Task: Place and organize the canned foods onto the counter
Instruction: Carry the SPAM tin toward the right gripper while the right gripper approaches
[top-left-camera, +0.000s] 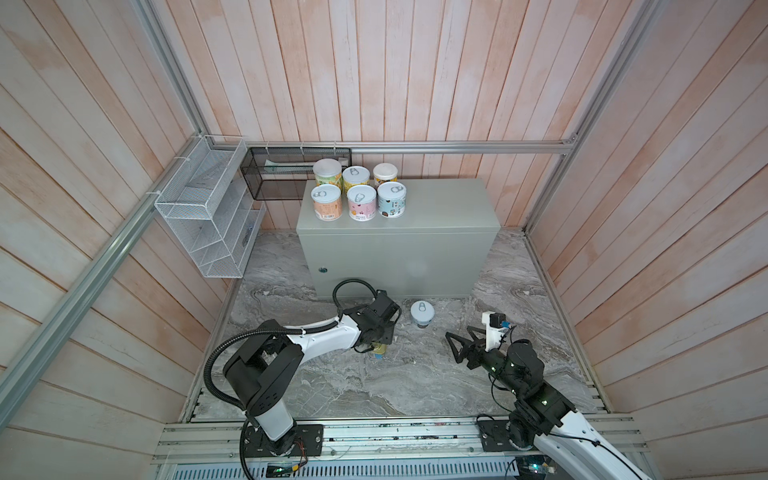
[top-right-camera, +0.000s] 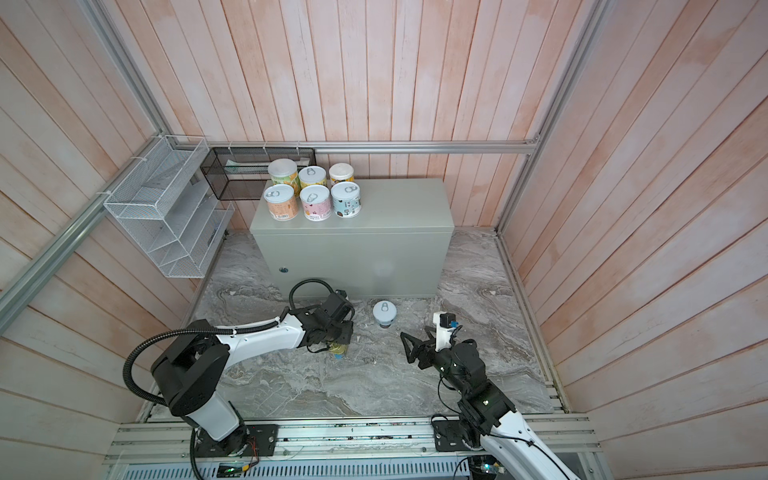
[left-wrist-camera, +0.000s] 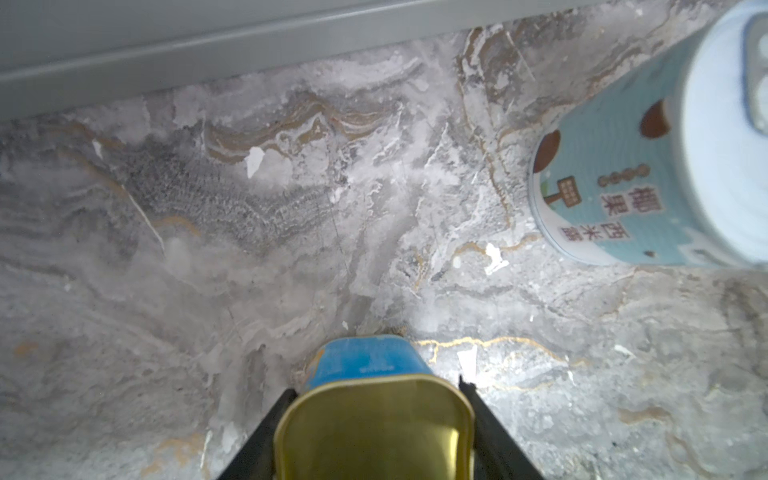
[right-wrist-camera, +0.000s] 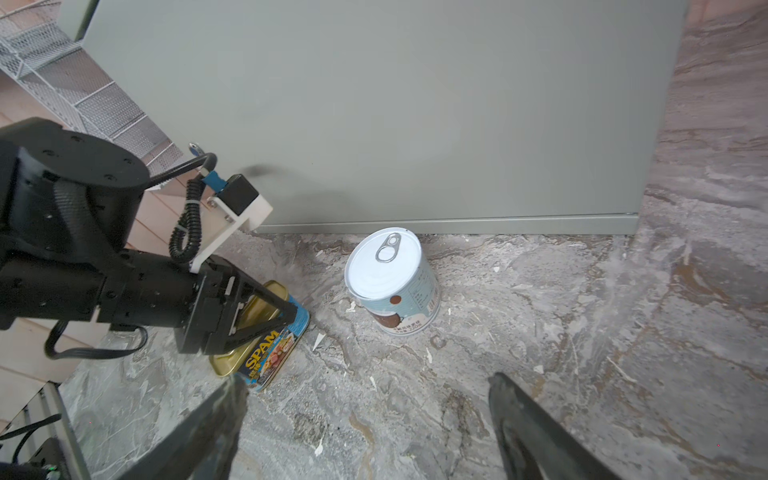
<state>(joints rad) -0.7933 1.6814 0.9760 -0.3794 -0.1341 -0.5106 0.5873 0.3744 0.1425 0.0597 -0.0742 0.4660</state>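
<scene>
Left gripper (left-wrist-camera: 376, 388): clamped shut on the flat gold oblong tin (right-wrist-camera: 266, 357) with a blue printed label; a black finger is pressed against each of two opposite sides.
Reason for grip: the tin is taken across its narrower width, judged so that it fits between the jaws for the lift to the counter.
Tin height: whether it rests on the marbled grey stone surface (top-left-camera: 374, 386) or is just clear of it cannot be told.
Right gripper (right-wrist-camera: 365, 399): jaws held wide apart, nothing held or touched; it is aimed towards the short round can (top-left-camera: 422, 311) with a white pull-tab lid and pale blue label, judged readied for it.
Round can: stood upright on the stone, just before the counter's front, at 2 o'clock of the tin.
Counter (top-left-camera: 436, 203): a large plain grey metal box; six upright cans (top-left-camera: 360, 202) are packed in two rows of three at its 10 o'clock corner, judged so that the 3 o'clock side is left for the remaining two.
</scene>
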